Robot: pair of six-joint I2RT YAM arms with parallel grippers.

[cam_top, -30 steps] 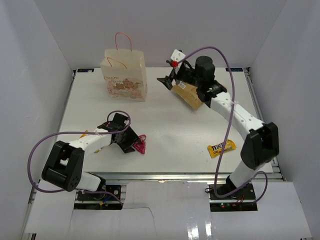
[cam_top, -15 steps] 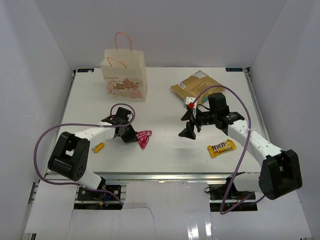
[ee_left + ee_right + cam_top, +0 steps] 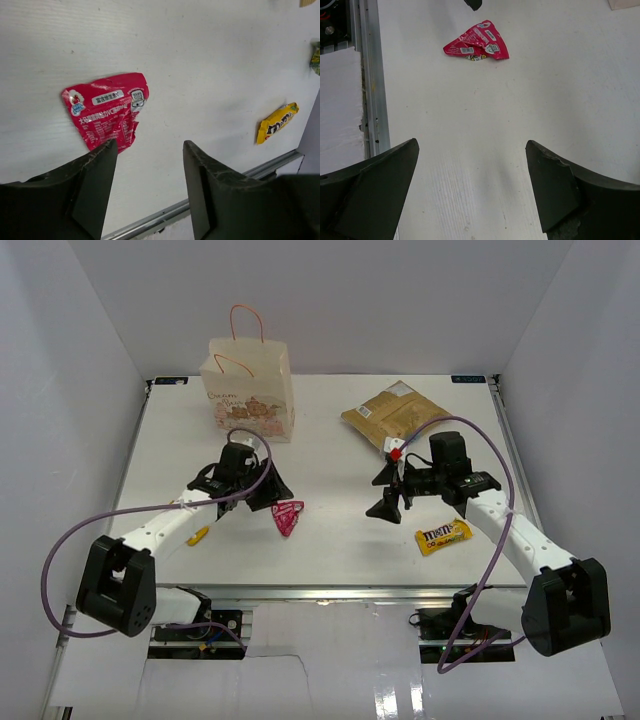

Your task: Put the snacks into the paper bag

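Observation:
The cream paper bag [image 3: 250, 390] stands upright at the back left with its orange handles up. A pink packet [image 3: 289, 518] [image 3: 106, 109] [image 3: 477, 42] lies flat on the table. My left gripper [image 3: 272, 497] [image 3: 150, 147] hovers open just beside it, holding nothing. In mid-table my right gripper [image 3: 384, 492] [image 3: 472, 150] stands wide open over bare table. The tan pouch [image 3: 390, 412] lies at the back right. The yellow M&M's packet [image 3: 443, 536] [image 3: 277, 121] lies front right. A yellow-orange packet [image 3: 197, 535] sits by the left arm. A green packet [image 3: 316, 57] shows at the frame edge.
The white table [image 3: 330, 460] has a metal rail [image 3: 370, 80] along its near edge and white walls on three sides. Purple cables [image 3: 470, 455] loop above both arms.
My right arm left the tan pouch at the back right and came to mid-table, open. My left gripper closed by the pink packet, then opened and shifted back; the packet lies on the table.

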